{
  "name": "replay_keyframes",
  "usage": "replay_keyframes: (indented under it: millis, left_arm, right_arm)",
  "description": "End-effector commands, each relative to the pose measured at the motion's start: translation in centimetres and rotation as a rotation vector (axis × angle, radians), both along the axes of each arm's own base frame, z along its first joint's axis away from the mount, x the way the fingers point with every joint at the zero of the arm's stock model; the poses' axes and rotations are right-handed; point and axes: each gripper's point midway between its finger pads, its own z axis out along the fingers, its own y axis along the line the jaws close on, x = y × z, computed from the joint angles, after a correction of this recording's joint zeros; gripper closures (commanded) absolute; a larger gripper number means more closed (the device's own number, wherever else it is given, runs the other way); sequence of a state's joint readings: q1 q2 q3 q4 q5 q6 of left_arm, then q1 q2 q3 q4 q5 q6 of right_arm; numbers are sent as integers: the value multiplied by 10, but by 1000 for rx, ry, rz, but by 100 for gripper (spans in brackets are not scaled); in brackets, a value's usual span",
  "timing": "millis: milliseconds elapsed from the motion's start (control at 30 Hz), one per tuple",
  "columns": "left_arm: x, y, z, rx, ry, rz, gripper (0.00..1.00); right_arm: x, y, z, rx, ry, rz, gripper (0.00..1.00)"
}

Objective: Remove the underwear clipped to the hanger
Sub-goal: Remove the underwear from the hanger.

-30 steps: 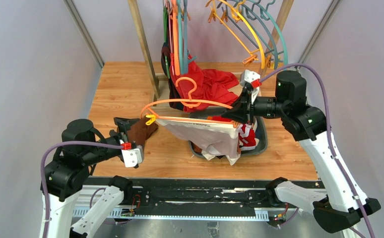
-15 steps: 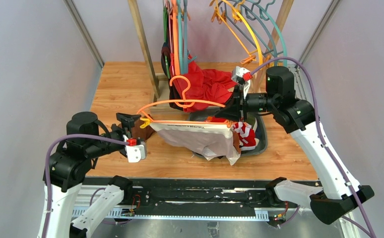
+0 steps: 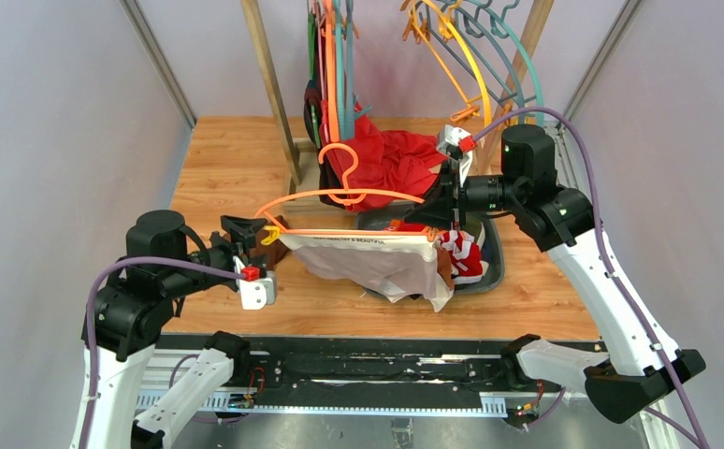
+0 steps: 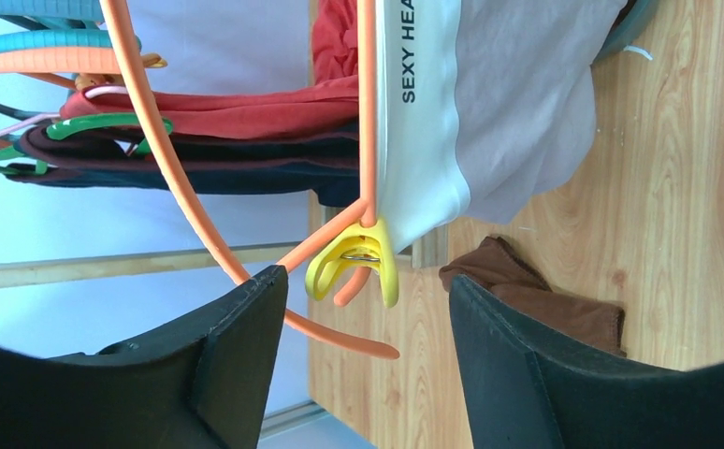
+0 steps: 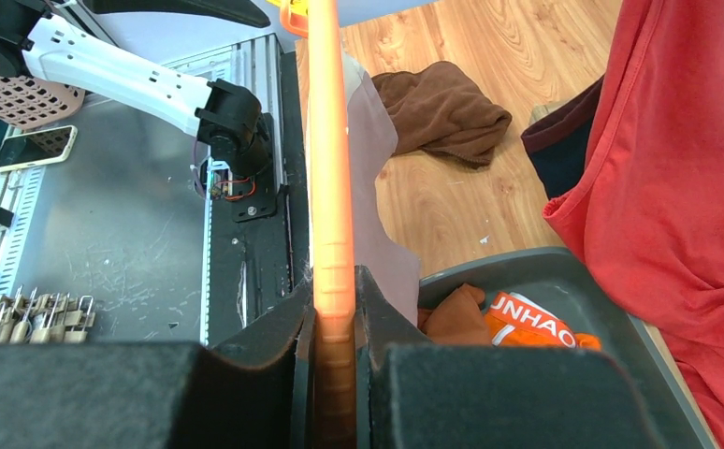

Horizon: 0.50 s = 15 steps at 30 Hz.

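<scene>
My right gripper (image 5: 335, 309) is shut on the bar of an orange hanger (image 3: 340, 194), holding it level above the table. Pale beige underwear (image 3: 368, 257) with a white lettered waistband hangs from the bar. A yellow clip (image 4: 354, 267) pins it at the hanger's left end. My left gripper (image 4: 368, 318) is open, one finger on each side of that clip and the hanger tip, and touches neither. In the right wrist view the pale underwear (image 5: 372, 206) hangs just behind the bar (image 5: 330, 187).
A grey tray (image 3: 494, 271) under the hanger holds red briefs with white trim (image 3: 466, 254) and an orange piece (image 5: 536, 323). A brown cloth (image 4: 536, 299) lies on the wood by my left fingers. A large red cloth (image 3: 391, 159) and more hangers (image 3: 470, 65) crowd the rack behind.
The right arm carried the hanger left and slightly back, then held still. My left gripper advanced until its fingers flank the yellow clip, and its jaws have narrowed.
</scene>
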State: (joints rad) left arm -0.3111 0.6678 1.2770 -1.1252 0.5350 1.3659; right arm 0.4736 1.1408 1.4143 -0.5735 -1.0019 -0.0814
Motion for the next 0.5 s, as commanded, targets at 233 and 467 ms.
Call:
replay_keyframes:
  millis: [233, 467]
  left_arm:
    - [1, -11, -2, 20, -20, -84, 45]
    - [7, -9, -11, 40, -11, -67, 50]
  right_arm:
    - [-15, 8, 3, 27, -8, 71, 99]
    - [-17, 7, 4, 29, -13, 73, 99]
